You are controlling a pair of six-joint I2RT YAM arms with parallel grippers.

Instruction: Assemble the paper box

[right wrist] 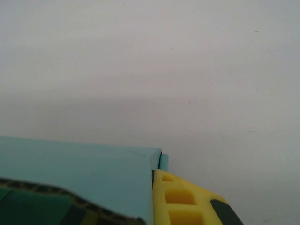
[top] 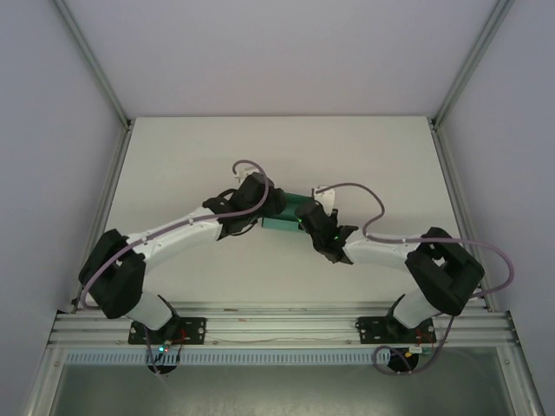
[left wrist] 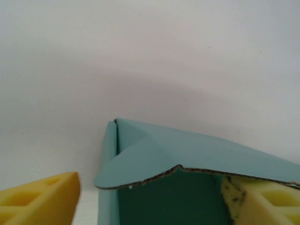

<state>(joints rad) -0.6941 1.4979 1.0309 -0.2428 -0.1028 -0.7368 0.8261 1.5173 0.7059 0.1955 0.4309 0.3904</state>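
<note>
Clearly parted, the left end effector (left wrist: 150, 187) has its two yellow fingers (left wrist: 40, 199) set wide. One finger stands clear of the paper box (left wrist: 187, 150), with a strip of white surface (left wrist: 150, 56) showing between them. The other sits just under the edge of the box's overhanging flap, beside the dark interior. The right end effector (right wrist: 152, 183) is closed on a wall of the same box. Its one visible yellow finger (right wrist: 187, 201) lies flat against the end of a teal panel, which covers the other finger.

Seen from the top camera, the box lies near the middle of the surface, between the two end effectors and touching both. Its long axis appears to run roughly side to side across the surface, the right end a little nearer the arm bases. The wrists hide much of it, so the exact outline cannot be told.

From the left wrist, the box's open side faces that end effector. It is teal-green thin card with a brown fluted core along the cut edges. A top flap is folded forward over a darker hollow, with a diagonal crease running to the corner and an upright side wall on the left. From the right wrist, the panel looks smooth and flat.
</note>
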